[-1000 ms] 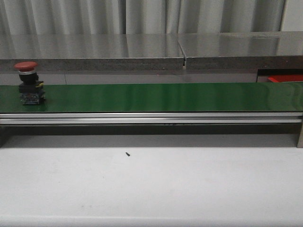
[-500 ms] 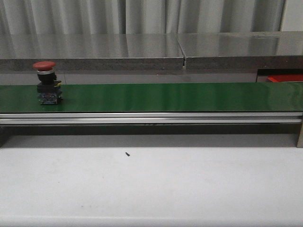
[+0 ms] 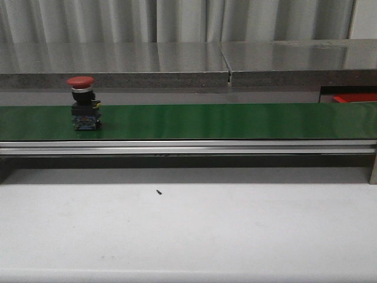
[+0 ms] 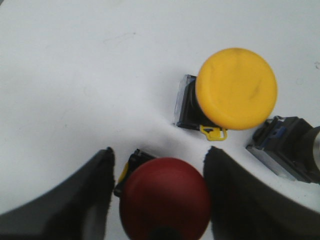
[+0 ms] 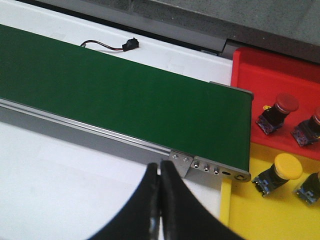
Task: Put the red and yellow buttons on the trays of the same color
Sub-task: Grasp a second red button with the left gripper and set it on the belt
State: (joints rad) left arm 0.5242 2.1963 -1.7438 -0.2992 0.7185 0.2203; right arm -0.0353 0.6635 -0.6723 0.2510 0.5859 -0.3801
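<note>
On the green conveyor belt, in the front view, a red button stood upright near the belt's left end, its mushroom cap on top and its dark body touching the belt. Neither arm showed in this view. A white counter lay in front of the belt, bare but for a small dark speck, and a grey ledge and pale curtain closed off the room behind the belt. A sliver of the red tray showed beyond the belt's right end.

From the left wrist view, the left end effector was about half open and closing, with a second red button between its two dark fingers on the white counter. A yellow button stood just beside that one, and the body of another part lay near it at the frame's edge.

From the right wrist view, the right end effector was pressed closed and held nothing. It hung over the counter just in front of the belt's right end. The red tray and a yellow tray sat past that end, each already carrying buttons of its own colour. By my judgement the right arm was nearer the trays, while the belt's button was well apart from it, toward the belt's opposite end; the left arm's button lay directly within its open fingers, cap facing the camera.
</note>
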